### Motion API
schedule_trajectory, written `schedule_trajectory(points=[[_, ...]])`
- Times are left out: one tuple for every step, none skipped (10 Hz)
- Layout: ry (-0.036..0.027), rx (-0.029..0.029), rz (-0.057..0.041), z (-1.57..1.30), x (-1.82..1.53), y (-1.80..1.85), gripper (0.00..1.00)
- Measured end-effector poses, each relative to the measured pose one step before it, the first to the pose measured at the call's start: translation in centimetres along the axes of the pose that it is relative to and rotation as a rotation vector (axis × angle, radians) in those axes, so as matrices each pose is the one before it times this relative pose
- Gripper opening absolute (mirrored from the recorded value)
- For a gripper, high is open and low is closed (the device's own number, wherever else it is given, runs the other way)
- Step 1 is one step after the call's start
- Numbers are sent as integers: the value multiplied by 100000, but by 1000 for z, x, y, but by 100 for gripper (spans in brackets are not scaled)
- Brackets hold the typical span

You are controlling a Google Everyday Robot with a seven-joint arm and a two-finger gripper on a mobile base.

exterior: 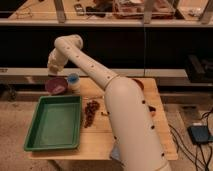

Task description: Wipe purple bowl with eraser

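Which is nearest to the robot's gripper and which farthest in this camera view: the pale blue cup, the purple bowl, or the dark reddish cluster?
The gripper hangs over the table at its far edge, on the picture's left.
1. Purple bowl, directly beneath it.
2. Pale blue cup, just right of the bowl.
3. Dark reddish cluster, mid-table, nearer the camera.
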Motion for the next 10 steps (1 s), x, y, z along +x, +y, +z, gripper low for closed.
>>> schedule_trajectory(points=[[-1069,-216,-1212,334,-199,-665,0],[-1409,-496,-1202,633,-615,-782,0],[-207,-1493,461,286,-267,381,0],[-55,-1478,770,285,-234,784,0],[321,-1415,527,286,-343,525,0],[-175,-924,-181,501,-466,150,0],[-368,-806,-150,596,-492,255,0],[-173,-632,-34,401,-198,277,0],[-601,-489,-478,568,-300,-175,0],[-753,-195,-446,391,-323,-345,0]])
